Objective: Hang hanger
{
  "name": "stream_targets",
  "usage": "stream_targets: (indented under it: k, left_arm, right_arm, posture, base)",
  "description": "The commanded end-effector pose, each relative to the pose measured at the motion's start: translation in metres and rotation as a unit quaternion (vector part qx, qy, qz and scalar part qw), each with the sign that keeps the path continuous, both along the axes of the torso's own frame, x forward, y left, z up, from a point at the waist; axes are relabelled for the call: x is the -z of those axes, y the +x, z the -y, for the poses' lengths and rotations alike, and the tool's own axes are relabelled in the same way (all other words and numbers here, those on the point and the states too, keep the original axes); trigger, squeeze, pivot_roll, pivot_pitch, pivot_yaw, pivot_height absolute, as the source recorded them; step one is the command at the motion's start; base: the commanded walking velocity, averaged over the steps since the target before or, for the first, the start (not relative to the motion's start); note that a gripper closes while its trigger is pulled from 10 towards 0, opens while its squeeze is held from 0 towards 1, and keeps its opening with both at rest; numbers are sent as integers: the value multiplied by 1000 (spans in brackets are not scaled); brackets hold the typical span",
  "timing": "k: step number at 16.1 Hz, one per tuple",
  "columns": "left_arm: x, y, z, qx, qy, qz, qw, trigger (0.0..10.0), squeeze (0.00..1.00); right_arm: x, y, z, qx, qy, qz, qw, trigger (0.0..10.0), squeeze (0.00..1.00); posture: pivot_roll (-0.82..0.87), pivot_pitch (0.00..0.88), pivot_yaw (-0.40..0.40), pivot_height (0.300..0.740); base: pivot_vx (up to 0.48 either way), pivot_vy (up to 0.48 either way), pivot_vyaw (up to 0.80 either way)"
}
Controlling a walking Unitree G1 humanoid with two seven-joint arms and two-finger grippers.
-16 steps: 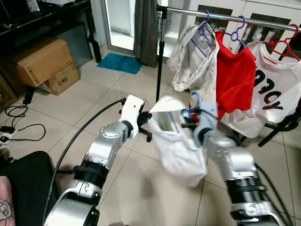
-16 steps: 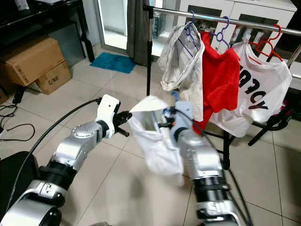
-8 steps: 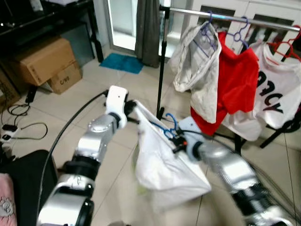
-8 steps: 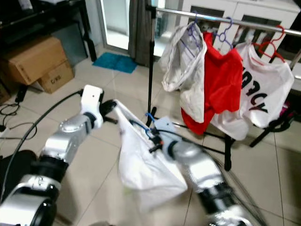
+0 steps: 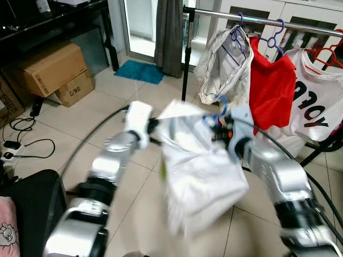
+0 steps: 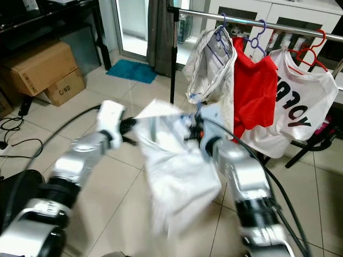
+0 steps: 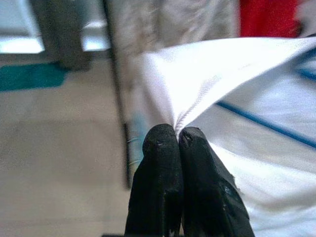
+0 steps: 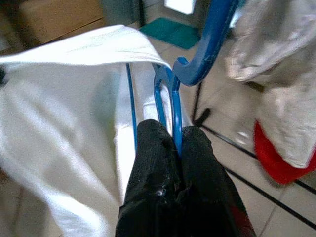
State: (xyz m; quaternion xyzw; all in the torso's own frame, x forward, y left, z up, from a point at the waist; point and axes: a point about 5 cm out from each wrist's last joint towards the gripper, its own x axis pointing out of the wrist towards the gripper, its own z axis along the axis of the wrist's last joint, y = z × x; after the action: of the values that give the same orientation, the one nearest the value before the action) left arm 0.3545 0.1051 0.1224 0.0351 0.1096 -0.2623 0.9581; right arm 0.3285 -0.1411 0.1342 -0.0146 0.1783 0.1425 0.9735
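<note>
A white garment (image 5: 201, 171) hangs on a blue hanger (image 8: 170, 94) between my two arms, low in front of the clothes rail (image 5: 262, 20). My right gripper (image 8: 173, 133) is shut on the blue hanger's neck, below its hook (image 5: 222, 104). At the garment's left edge my left gripper (image 7: 177, 136) is shut on a pinch of white cloth, holding it stretched out. The garment is blurred with motion in the eye views. Both grippers are well below the rail, the left one left of the hung clothes.
On the rail hang a beige garment (image 5: 225, 64), a red shirt (image 5: 270, 88) and a white printed shirt (image 5: 316, 104). The rail's black post (image 5: 185, 53) stands behind the garment. Cardboard boxes (image 5: 51, 72) and cables (image 5: 24, 144) lie at left, beside a teal mat (image 5: 140, 72).
Both arms have shifted the garment a little; the hanger hook is higher now. Both grips stay the same.
</note>
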Motion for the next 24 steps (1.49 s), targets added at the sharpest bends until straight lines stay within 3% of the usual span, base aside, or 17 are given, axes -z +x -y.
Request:
stream_targets:
  k: [1, 4, 9, 10, 12, 16, 19, 21, 22, 23, 24]
  left_arm:
    - [-6, -1, 8, 21, -12, 4, 1000, 0, 0]
    - [-7, -4, 24, 42, -43, -3, 998, 0, 0]
    - [-15, -4, 26, 34, -74, 9, 997, 0, 0]
    - [-17, 3, 14, 1, -63, 20, 998, 0, 0]
    - [-16, 12, -11, -57, -27, 24, 998, 0, 0]
    - [-1, 12, -51, -85, 52, -2, 995, 0, 0]
    - [6, 12, -56, -84, 71, -10, 994, 0, 0]
    - [10, 15, -56, -84, 90, -11, 992, 0, 0]
    - [9, 15, -53, -80, 88, -9, 993, 0, 0]
    - [6, 17, -45, -65, 76, -3, 995, 0, 0]
    - [3, 17, -35, -47, 64, 2, 997, 0, 0]
  right_arm:
    - [-2, 7, 7, 57, -7, 17, 998, 10000, 0]
    - [5, 16, -3, 106, -4, 16, 994, 10000, 0]
    - [34, 8, -31, 2, -42, -34, 999, 10000, 0]
    - [39, 0, -34, -51, -56, -46, 996, 10000, 0]
    - [37, -8, -28, -90, -66, -43, 993, 10000, 0]
    - [16, -21, -3, -142, -48, -38, 988, 10000, 0]
    - [10, -29, 8, -169, -57, -49, 983, 10000, 0]
    - [5, -39, 3, -214, -31, -71, 974, 10000, 0]
    - [6, -36, 4, -188, -38, -69, 979, 10000, 0]
    - [7, -22, 13, -93, -70, -51, 992, 10000, 0]
    - [12, -18, 13, -66, -89, -55, 992, 10000, 0]
  posture:
    - [-107, 0, 2, 740]
    - [-102, 0, -4, 740]
    - [-102, 0, -10, 740]
    - [-106, 0, -8, 740]
    - [-108, 0, -7, 740]
    - [-114, 0, -6, 740]
    - [-112, 0, -12, 740]
    - [-117, 0, -10, 740]
    - [-117, 0, -9, 740]
    - [-117, 0, -9, 740]
    - [-121, 0, -6, 740]
  base:
    - [0, 0, 0]
    - [0, 0, 0]
    - [0, 0, 0]
    - [0, 0, 0]
    - [0, 0, 0]
    - [0, 0, 0]
    - [0, 0, 0]
    - [0, 0, 0]
    - [0, 0, 0]
    - [0, 0, 0]
    - [0, 0, 0]
